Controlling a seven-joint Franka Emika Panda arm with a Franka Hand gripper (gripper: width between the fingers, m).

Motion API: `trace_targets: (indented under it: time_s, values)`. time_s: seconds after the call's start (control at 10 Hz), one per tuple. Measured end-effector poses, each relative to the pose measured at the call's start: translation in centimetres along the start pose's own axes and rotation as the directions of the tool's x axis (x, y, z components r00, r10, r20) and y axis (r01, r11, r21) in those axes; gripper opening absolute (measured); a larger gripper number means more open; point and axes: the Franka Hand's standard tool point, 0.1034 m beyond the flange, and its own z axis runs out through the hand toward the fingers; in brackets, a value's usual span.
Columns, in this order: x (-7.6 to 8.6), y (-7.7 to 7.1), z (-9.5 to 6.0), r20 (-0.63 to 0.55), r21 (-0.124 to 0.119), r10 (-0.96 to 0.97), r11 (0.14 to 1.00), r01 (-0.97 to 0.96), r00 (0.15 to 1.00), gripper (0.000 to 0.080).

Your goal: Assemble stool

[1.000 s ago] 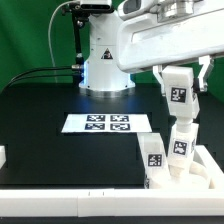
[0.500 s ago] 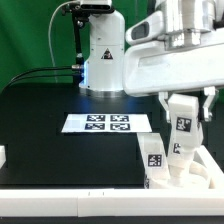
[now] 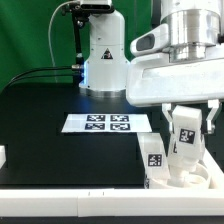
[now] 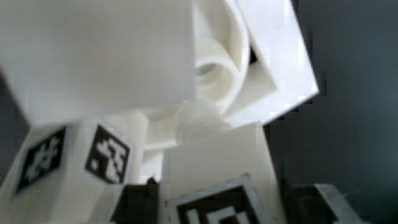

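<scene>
The stool seat [image 3: 200,181] lies at the exterior view's lower right, with two white tagged legs [image 3: 153,153] standing upright on it. My gripper [image 3: 189,122] is shut on another tagged leg [image 3: 185,138] and holds it upright just above the seat, beside the standing legs. In the wrist view my gripper [image 4: 231,212] has dark fingers [image 4: 157,200] on both sides of the held leg's tag [image 4: 228,208]. A tagged leg [image 4: 80,155] and blurred white stool parts fill the rest of that view. Whether the held leg touches the seat is hidden.
The marker board [image 3: 108,123] lies flat mid-table. A long white rail [image 3: 70,196] runs along the front edge. A small white part [image 3: 3,156] sits at the exterior view's left edge. The arm's base [image 3: 100,60] stands at the back.
My gripper has come down with the leg, from well above the seat to just over it, and shifted slightly toward the exterior view's right. The standing legs have not moved.
</scene>
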Motion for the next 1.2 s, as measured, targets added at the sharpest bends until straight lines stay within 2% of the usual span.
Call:
trace_targets:
  time_s: [0.2, 0.6, 1.0, 1.2]
  values:
    - [-0.5, -0.2, 0.7, 0.004, -0.006, -0.010, 1.000, 0.010, 1.000, 0.0323]
    - [-0.8, -0.7, 1.0, 0.006, -0.002, -0.019, 1.000, 0.019, 1.000, 0.0323]
    - [-1.6, -0.1, 1.9, 0.016, -0.017, -0.027, 0.999, 0.027, 1.000, 0.0323]
    - [-1.8, -0.2, 2.0, 0.014, -0.016, -0.031, 0.999, 0.032, 0.999, 0.0323]
